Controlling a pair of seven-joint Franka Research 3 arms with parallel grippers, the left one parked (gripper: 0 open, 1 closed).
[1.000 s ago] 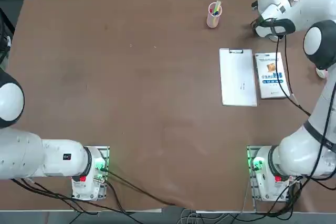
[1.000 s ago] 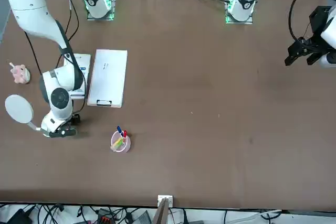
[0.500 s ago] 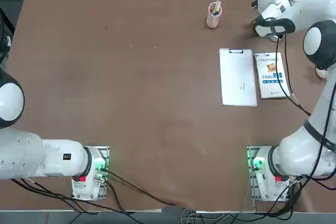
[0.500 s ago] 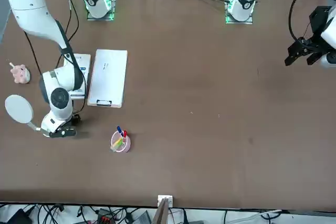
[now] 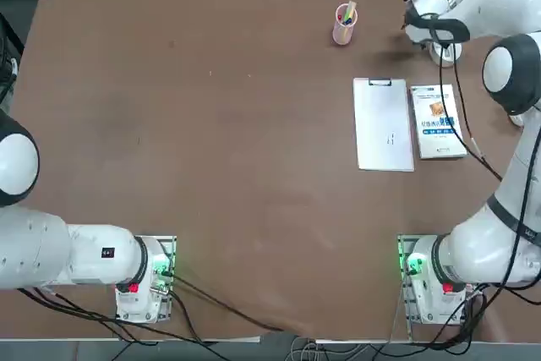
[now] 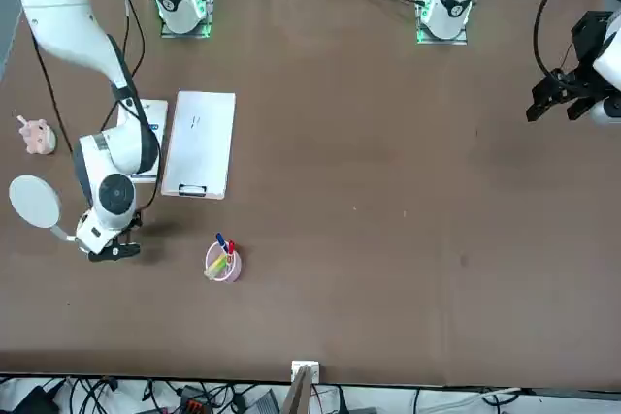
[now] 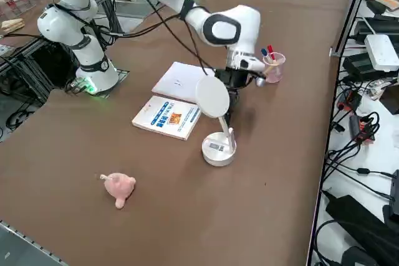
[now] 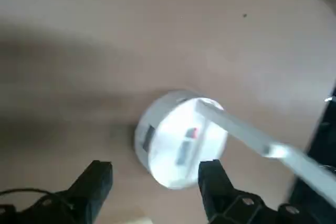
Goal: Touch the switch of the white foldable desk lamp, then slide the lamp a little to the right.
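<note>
The lamp (image 7: 218, 144) stands on the table (image 7: 280, 172) at the centre of the right side view, just right of a book (image 7: 167, 117). The right hand (image 8: 155, 182) hovers over its round base, fingers (image 8: 97, 179) spread apart, gripping nothing.

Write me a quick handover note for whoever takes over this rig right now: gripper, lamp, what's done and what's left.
Right gripper: open, above the table beside the lamp, fingers either side of the round base in the wrist view, not touching it.
Lamp: upright near the table's far right corner, beyond the book, disc head raised.
Done: approach only.
Left: touch the switch, then slide the lamp slightly right.
</note>
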